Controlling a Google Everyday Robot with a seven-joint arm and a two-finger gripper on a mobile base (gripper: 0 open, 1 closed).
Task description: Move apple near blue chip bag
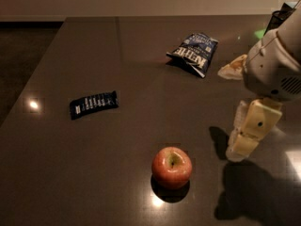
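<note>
The red apple [171, 167], with a yellowish patch around its stem dimple, sits on the dark table near the front centre. The blue chip bag [194, 53], dark blue with white block lettering, lies far back, right of centre. My gripper [240, 149] hangs from the white arm at the right. It points down, with its tip well above the table, about a hand's width right of the apple and not touching it. Nothing shows in its grasp.
A flat dark blue bar wrapper [93, 104] with white stripes lies at the left. One beige finger of my gripper shows right of the chip bag. The table's left edge [37, 74] runs diagonally, with dark floor beyond it. A green spot [258, 33] shows at the far right.
</note>
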